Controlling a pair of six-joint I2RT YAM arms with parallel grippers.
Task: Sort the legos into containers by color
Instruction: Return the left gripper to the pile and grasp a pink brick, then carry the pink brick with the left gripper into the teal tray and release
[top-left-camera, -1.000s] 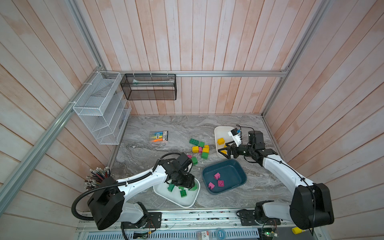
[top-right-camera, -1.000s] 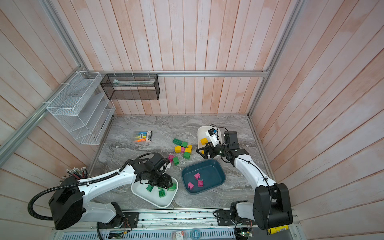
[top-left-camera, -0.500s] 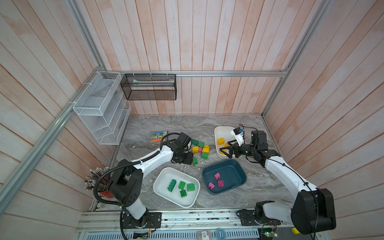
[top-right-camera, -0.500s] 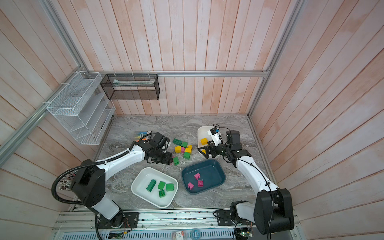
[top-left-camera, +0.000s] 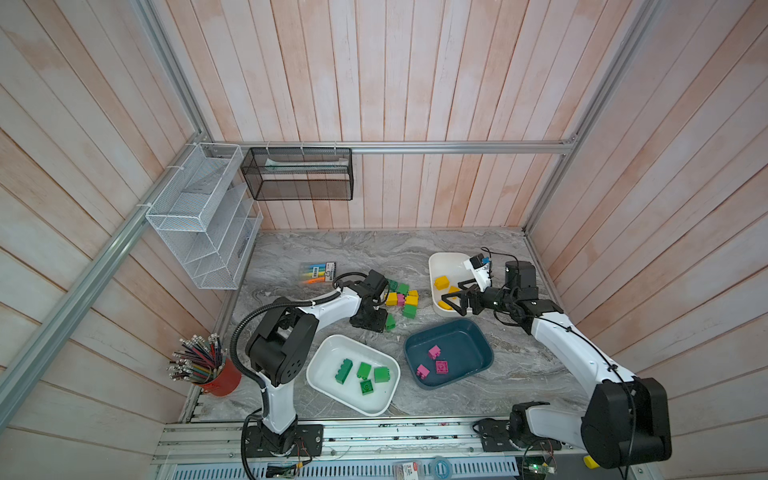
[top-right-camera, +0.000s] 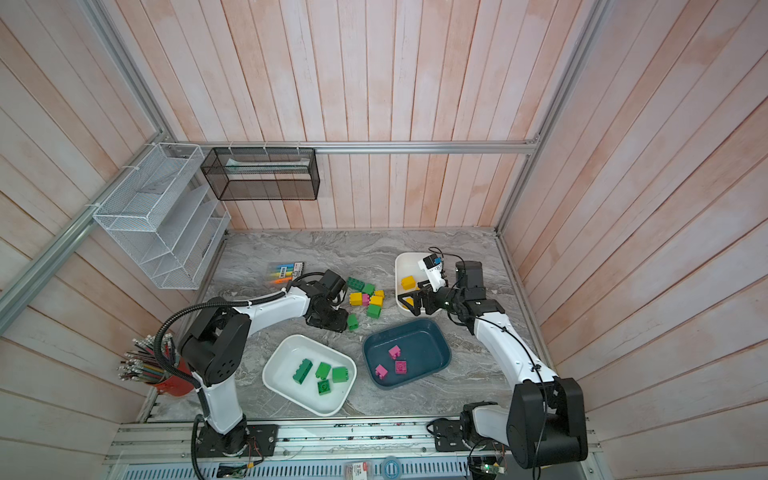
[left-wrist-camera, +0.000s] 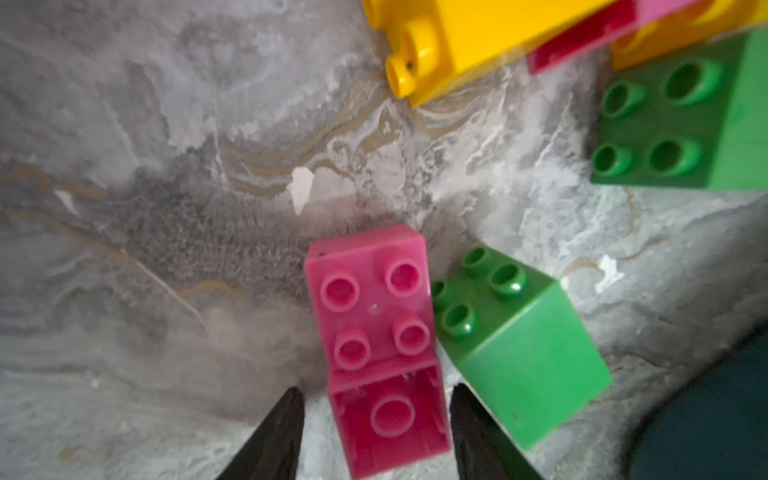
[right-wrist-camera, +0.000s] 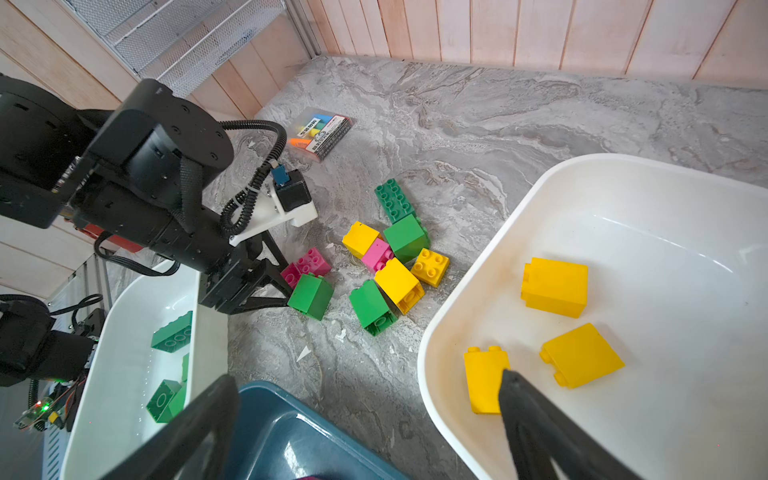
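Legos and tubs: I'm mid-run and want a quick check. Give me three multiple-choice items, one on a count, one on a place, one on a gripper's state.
1. How many pink legos lie in the teal tub?
A one
B five
C three

2. The sorted yellow legos lie in:
A the teal tub
B the white tub at the far right
C no tub at all

3. The left gripper is:
A open, jaws either side of a loose pink lego on the table
B shut on one of the yellow legos
C shut on nothing

Answers:
1 C: both top views show three pink ones inside it.
2 B: the right wrist view shows three yellow ones in that tub.
3 A: the left wrist view shows the jaws flanking the brick with a gap.
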